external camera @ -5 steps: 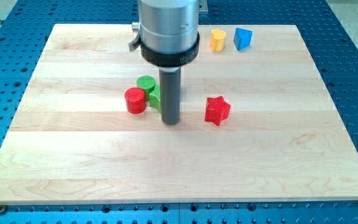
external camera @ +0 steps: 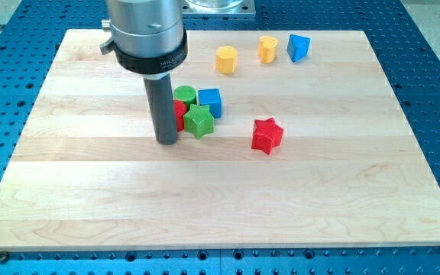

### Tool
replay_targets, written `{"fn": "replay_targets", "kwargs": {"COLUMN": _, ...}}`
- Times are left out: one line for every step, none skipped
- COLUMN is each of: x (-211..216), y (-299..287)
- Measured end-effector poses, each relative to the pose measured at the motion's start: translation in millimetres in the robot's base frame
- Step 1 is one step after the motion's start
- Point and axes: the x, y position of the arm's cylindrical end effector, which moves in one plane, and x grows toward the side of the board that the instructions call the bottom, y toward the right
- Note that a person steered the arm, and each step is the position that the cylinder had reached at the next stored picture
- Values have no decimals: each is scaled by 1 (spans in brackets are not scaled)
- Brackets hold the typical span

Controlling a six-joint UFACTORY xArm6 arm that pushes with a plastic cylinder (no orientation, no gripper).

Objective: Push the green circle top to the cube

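Note:
The green circle [external camera: 185, 95] sits near the board's middle, touching the left side of the blue cube [external camera: 210, 101]. A green star [external camera: 199, 121] lies just below them. A red cylinder [external camera: 179, 114] is mostly hidden behind my rod, pressed against the green star's left side. My tip [external camera: 166, 141] rests on the board at the lower left of this cluster, just left of the green star and below the green circle.
A red star [external camera: 266, 135] lies to the right of the cluster. A yellow block [external camera: 226, 59], a second yellow block [external camera: 267, 48] and a blue triangular block [external camera: 298, 47] stand near the view's top. The wooden board [external camera: 90, 198] lies on a blue perforated table.
My rod has moved left, from the right of the green blocks to their left. The red cylinder now shows only as a sliver behind the rod. The blue cube and a yellow block have come into sight.

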Motion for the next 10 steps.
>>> {"fn": "replay_targets", "kwargs": {"x": -3, "y": -18}}
{"fn": "replay_targets", "kwargs": {"x": -15, "y": 8}}
{"fn": "replay_targets", "kwargs": {"x": -26, "y": 15}}
{"fn": "replay_targets", "kwargs": {"x": -41, "y": -42}}
{"fn": "replay_targets", "kwargs": {"x": -73, "y": -5}}
{"fn": "replay_targets", "kwargs": {"x": -96, "y": 14}}
{"fn": "replay_targets", "kwargs": {"x": -98, "y": 35}}
{"fn": "replay_targets", "kwargs": {"x": -101, "y": 35}}
{"fn": "replay_targets", "kwargs": {"x": -126, "y": 73}}
{"fn": "replay_targets", "kwargs": {"x": -122, "y": 83}}
